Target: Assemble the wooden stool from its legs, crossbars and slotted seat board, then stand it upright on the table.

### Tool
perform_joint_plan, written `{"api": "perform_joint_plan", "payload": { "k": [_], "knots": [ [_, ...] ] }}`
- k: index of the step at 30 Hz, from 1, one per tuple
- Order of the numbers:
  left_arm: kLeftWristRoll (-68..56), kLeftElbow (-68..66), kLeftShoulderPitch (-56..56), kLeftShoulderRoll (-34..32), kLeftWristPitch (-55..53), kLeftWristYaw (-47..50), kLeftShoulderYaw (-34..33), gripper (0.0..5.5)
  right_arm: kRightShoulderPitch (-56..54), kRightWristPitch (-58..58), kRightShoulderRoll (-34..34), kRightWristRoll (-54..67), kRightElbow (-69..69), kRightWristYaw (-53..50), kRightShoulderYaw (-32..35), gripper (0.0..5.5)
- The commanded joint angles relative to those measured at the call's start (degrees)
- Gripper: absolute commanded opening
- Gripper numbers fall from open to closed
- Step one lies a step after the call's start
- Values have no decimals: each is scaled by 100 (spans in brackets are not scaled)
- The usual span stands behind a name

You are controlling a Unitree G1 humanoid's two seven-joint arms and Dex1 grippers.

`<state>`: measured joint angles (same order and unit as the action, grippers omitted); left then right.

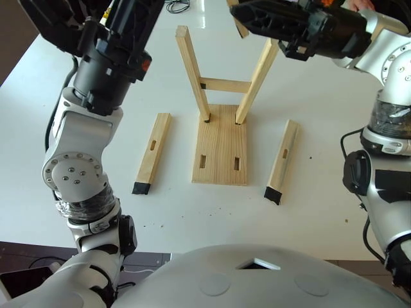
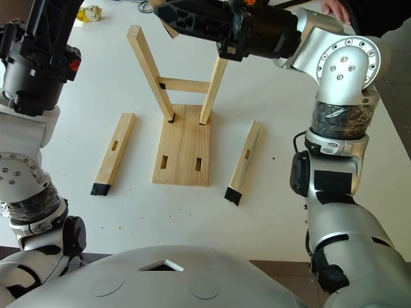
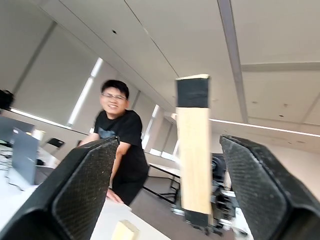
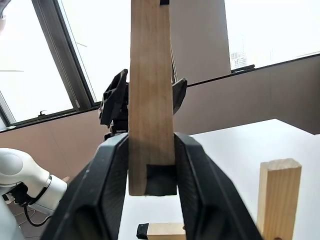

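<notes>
The seat board [image 1: 219, 151] lies flat in the middle of the table [image 1: 334, 122] with its slots up, I think so that legs can be pushed in from above and the stool turned over at the end. It is pale, unfinished wood. Two standing legs [image 1: 192, 74] are seated in the slots at its far end, joined by one crossbar [image 1: 225, 85], and they lean a little apart toward the top. The two slots nearer the front edge are open. Two loose legs [image 1: 153, 154] lie one on each side of the board, not touching it, with black ends toward the front edge, probably laid ready for picking.

The right gripper [image 4: 151, 150] has its fingers clamped on a wooden bar [image 4: 150, 75] close to its black end, and holds it in the air over the far part of the table, above the standing legs. Whether it is a leg or a crossbar, I cannot tell. The left gripper [image 3: 168, 145] faces this bar with its fingers [image 3: 85, 190] wide apart, touching nothing. To me it seems prepared to take the bar over.
</notes>
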<state>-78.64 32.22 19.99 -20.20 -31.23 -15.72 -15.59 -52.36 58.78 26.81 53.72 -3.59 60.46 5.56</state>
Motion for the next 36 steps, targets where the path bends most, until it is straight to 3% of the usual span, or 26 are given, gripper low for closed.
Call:
{"api": "perform_joint_plan", "payload": {
  "k": [1, 15, 25, 36],
  "knots": [
    [-211, 13, 140, -407, -352, -279, 155, 371, -128, -275, 235, -234, -247, 589, -224, 130],
    [-578, -204, 518, -935, -860, -722, 410, 371, -721, -288, 379, -547, -824, 2142, -925, 130],
    [-762, -464, 547, -1146, -1046, -1197, 357, 371, -401, -227, 469, -528, -360, 2310, -966, 130],
    [-849, -438, 521, -1317, -1081, -1308, 198, 201, -170, -297, 587, -662, -188, 2384, -1115, 130]
  ]
}}
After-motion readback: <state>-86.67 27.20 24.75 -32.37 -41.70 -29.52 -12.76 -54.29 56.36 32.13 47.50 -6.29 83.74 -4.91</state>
